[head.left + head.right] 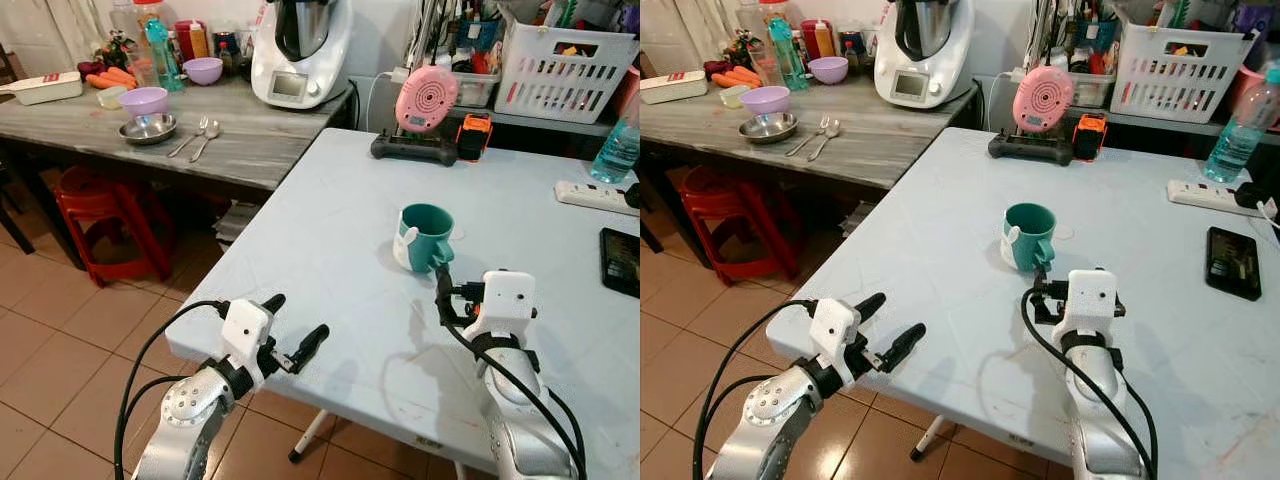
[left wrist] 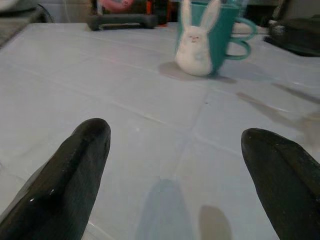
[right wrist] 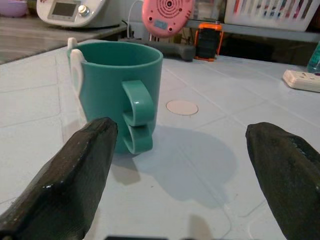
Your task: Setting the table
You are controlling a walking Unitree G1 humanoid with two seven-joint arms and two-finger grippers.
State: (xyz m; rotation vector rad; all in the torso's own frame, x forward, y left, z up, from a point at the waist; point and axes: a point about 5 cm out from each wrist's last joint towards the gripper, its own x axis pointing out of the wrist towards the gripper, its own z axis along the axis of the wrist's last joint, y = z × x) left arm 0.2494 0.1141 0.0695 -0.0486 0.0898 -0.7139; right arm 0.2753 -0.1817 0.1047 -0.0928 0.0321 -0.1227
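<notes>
Four views around one teal mug [image 1: 424, 236] on the pale table [image 1: 330, 230].
Both head eyes look forward and down from above the table's near edge, sharing mug and table; each wrist camera looks low across the tabletop toward the mug, the right one far nearer its handle side.

Both silver arms forward, left gripper [image 1: 292, 330] and right gripper [image 3: 185, 175] fingers spread wide.
</notes>
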